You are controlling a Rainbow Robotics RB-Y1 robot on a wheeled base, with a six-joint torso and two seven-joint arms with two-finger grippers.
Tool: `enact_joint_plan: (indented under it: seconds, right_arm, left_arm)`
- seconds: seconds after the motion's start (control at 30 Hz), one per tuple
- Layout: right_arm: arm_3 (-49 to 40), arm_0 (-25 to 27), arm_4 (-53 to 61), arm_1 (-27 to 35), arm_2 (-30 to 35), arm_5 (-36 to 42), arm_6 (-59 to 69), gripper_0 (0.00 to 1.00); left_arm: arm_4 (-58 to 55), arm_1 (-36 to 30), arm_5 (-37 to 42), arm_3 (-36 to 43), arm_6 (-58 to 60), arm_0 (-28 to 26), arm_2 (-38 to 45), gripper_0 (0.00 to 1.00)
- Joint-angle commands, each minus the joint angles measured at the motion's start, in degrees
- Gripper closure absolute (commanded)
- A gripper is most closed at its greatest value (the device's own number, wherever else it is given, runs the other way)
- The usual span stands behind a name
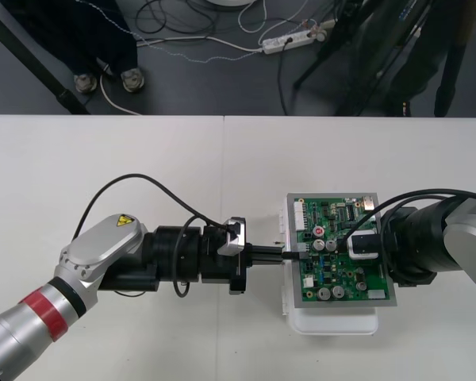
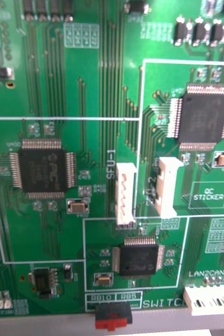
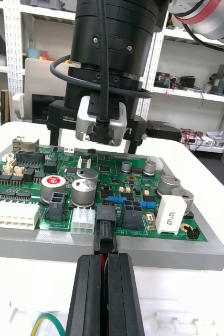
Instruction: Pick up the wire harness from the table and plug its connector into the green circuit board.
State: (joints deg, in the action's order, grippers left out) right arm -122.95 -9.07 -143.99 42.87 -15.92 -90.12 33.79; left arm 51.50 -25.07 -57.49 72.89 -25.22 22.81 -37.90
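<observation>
Item 1, lower left of the front view: my left arm, reaching level across the table [image 1: 143,159] toward centre frame.

Item 2, centre: my left gripper [image 1: 282,255], pressed together on the wire harness [image 1: 295,255]. In my left wrist view its fingers [image 3: 88,294] stand nearly touching, with a red wire between them and a green wire [image 3: 49,318] trailing beside them.

Item 3, just ahead of those fingertips: the black plug [image 3: 105,235], meeting a black socket [image 3: 107,214] at the near edge of the green circuit board [image 1: 345,274]. I cannot tell whether it is fully seated.

Item 4, right of centre: the board on its white base [image 1: 333,321].

Item 5, right: my right gripper [image 1: 365,244], hovering over the board; it is open.

Status, in my judgement: pick-up done, plug brought to the socket. Remaining: confirm seating, let go, back off.
</observation>
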Motion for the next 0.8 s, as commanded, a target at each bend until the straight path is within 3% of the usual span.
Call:
enact_joint_plan:
  seconds: [0.03, 0.8]
  right_arm:
    - [-1.3, -1.3, 1.5, -2.0, -1.0, 0.1, 1.5, 0.00]
    - [-1.3, -1.3, 1.2, -2.0, -1.0, 0.1, 1.4, 0.00]
  left_arm:
    - [-0.5, 2.9, 1.5, 3.8, -3.8, -0.8, -1.0, 1.00]
    - [-0.9, 4.2, 1.5, 3.7, -3.8, -0.9, -1.1, 1.00]
